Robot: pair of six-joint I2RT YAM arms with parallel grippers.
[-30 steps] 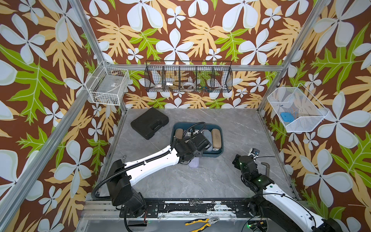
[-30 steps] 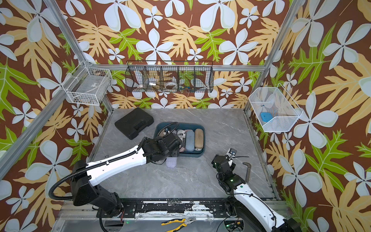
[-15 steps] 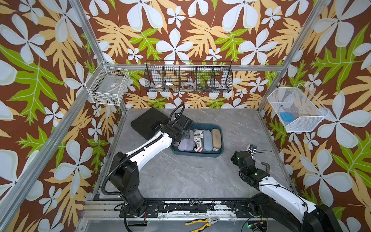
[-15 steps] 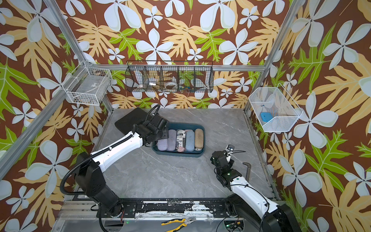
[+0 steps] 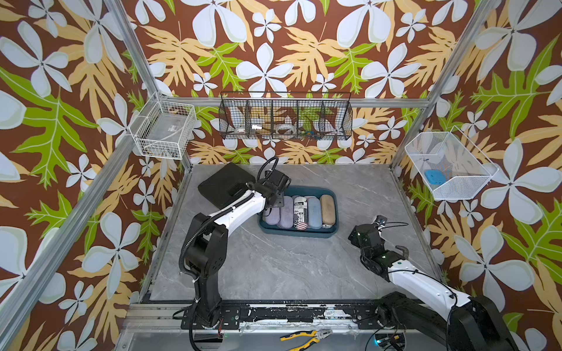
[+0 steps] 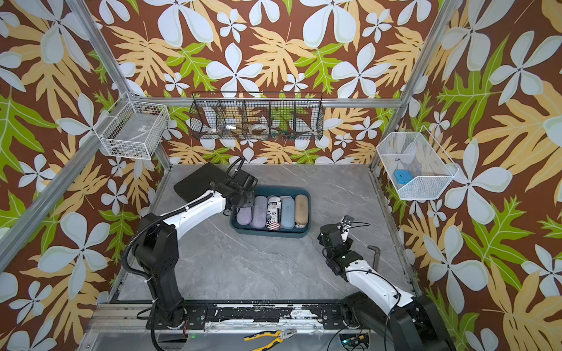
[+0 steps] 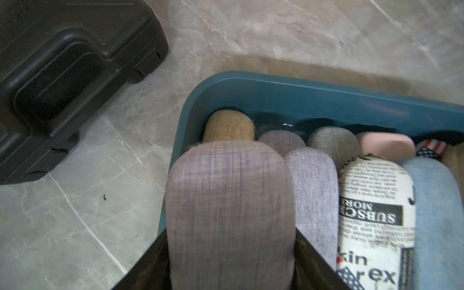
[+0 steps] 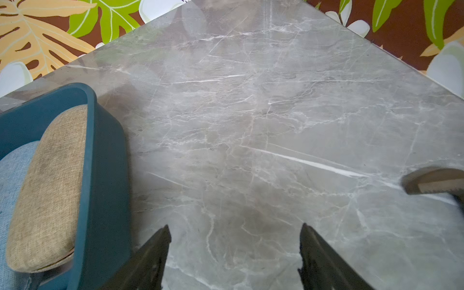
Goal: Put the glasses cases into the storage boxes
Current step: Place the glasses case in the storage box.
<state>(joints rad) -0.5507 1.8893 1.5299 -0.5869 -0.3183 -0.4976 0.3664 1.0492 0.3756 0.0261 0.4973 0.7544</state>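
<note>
Lavender case (image 7: 229, 200), clamped in my left pincer (image 7: 231, 251), lies lengthwise over the tub's (image 7: 276, 86) left end, aligned with the packed cases (image 7: 376, 200) so it can slot in. My right pincer (image 8: 234, 241) stands apart, empty, beside the tub and out of the way.

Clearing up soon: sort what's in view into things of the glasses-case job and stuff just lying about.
Job: held lavender case; other cases in the tub; teal tub.
Lying about: black tool case; pliers; wire baskets.
</note>
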